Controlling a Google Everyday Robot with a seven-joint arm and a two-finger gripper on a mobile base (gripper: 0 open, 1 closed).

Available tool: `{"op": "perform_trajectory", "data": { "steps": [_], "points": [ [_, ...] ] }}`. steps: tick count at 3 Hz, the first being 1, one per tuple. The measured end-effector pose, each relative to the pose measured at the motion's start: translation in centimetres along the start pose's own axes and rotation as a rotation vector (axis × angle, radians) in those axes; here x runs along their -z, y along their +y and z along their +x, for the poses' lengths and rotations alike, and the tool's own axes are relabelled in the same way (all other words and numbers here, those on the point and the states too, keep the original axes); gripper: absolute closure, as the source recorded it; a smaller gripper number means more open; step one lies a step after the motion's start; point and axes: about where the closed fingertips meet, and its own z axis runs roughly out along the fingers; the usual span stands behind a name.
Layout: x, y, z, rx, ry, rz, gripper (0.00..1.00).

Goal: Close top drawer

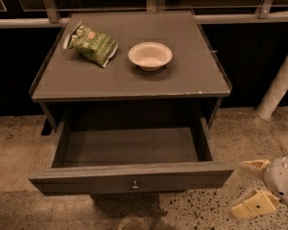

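Observation:
The top drawer (129, 178) is a dark grey wooden drawer pulled fully out of the grey cabinet (129, 78). It is empty inside, and its front panel has a small round metal knob (134, 186) at the centre. My gripper (247, 187) is at the lower right, low over the floor, just right of the drawer front's right end and apart from it. Its two cream fingers (253, 166) are spread, with nothing between them.
On the cabinet top lie a green snack bag (92, 43) at the back left and a white bowl (150, 55) near the middle. A white post (278, 83) stands at the right. A railing (149, 13) runs behind. Speckled floor (206, 210) lies in front.

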Motion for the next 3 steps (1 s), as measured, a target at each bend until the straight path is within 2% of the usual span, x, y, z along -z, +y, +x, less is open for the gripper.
{"op": "perform_trajectory", "data": {
  "steps": [3],
  "points": [
    [-0.01, 0.0, 0.01, 0.0, 0.0, 0.0, 0.89]
  ]
}}
